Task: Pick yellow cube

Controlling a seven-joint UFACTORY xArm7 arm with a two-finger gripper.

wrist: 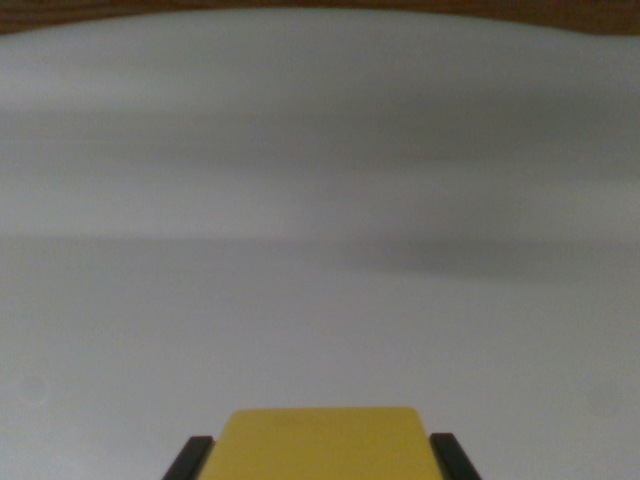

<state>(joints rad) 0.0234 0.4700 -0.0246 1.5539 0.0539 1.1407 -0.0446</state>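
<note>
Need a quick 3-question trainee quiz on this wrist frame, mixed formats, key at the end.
1. True or false: the yellow cube sits between the two black fingers.
2. Which edge of the wrist view is the cube at? A top, B bottom, C the wrist view's left.
3. Fill in: the brown strip runs along the ___ edge, beyond the white table.

Key: 1 true; 2 B; 3 top.

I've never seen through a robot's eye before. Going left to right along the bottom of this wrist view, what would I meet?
Left dark gripper finger → yellow cube → right dark gripper finger, all over a pale grey surface.
</note>
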